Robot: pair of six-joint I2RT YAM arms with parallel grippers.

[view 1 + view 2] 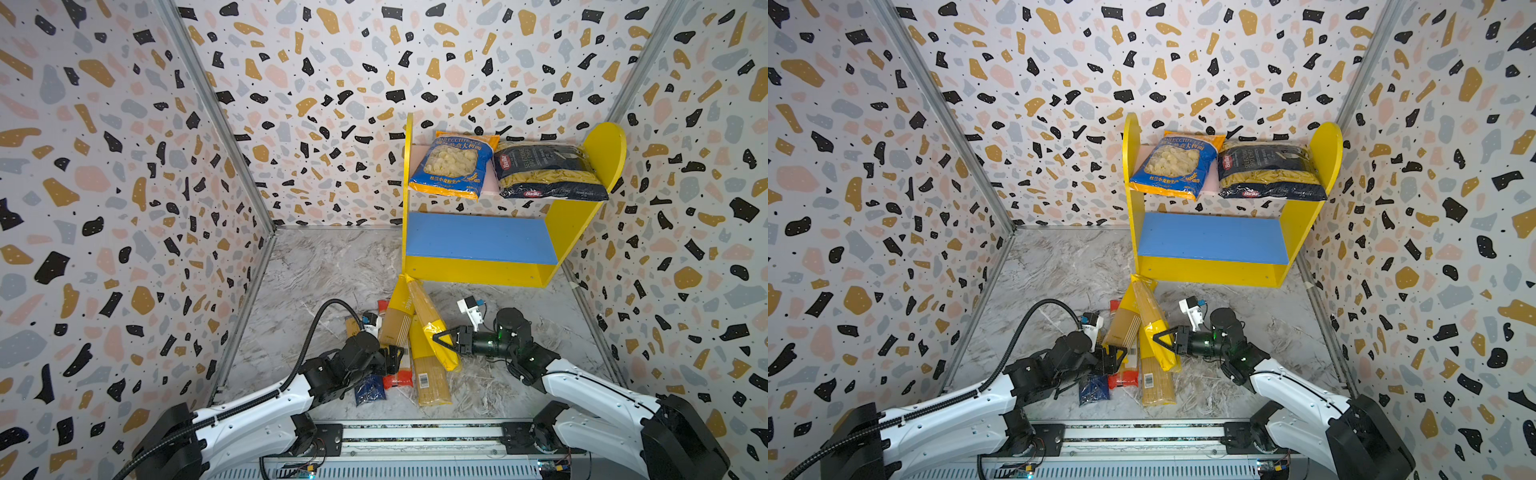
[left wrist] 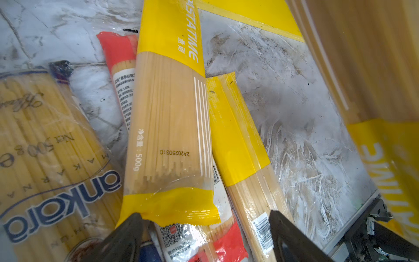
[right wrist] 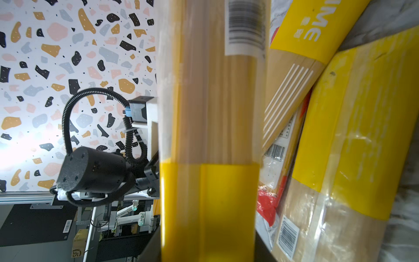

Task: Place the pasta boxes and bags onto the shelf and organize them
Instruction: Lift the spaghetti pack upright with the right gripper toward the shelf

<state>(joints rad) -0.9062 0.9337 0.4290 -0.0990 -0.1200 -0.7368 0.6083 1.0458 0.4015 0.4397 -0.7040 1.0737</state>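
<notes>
Worktop (image 1: pixel 324 270) is carrying the shelf (image 1: pixel 473 271) at its back. The navy penne bag (image 1: pixel 548 172) and blue-orange bag (image 1: pixel 453 166) are lying side by side on the pink upper board. Right claw (image 1: pixel 438 336) is pinching a tilted spaghetti pack (image 1: pixel 428 316) over the pile. Left claw (image 2: pixel 204 215) is hanging spread around a second spaghetti pack's (image 2: pixel 167 113) end.

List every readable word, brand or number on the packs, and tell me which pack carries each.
"Barilla", "SELEZIONE ORO CHEF": navy penne bag.
"ORECCHI…", ending unclear: blue-orange bag.
"ankara", "Net 500 g": clear blue-ended spaghetti pack.
"ASTATIME", "500g", "2A202503:0": yellow spaghetti pack at the left claw.
Red pack: print too small to read.
Raised yellow spaghetti pack: barcode digits blurred.
</notes>
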